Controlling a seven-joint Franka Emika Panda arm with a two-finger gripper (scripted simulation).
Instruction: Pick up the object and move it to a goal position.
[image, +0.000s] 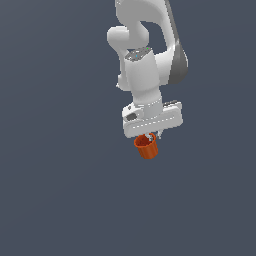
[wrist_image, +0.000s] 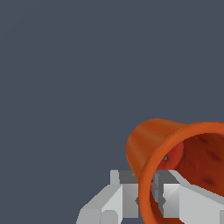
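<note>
The object, a small orange-red cup (image: 146, 147), hangs just under my white gripper (image: 150, 136) in the middle of the exterior view. It is tilted, with its open mouth turned up towards the gripper. In the wrist view the cup (wrist_image: 148, 142) is close up, and its hollow inside shows. My gripper (wrist_image: 151, 193) is shut on the cup's wall at the rim: one finger (wrist_image: 120, 194) presses outside, the other finger (wrist_image: 186, 199) reaches inside. The arm's white links rise above the gripper.
A plain dark blue-grey background (image: 55, 200) fills both views around the arm and the cup. It carries no marks or edges.
</note>
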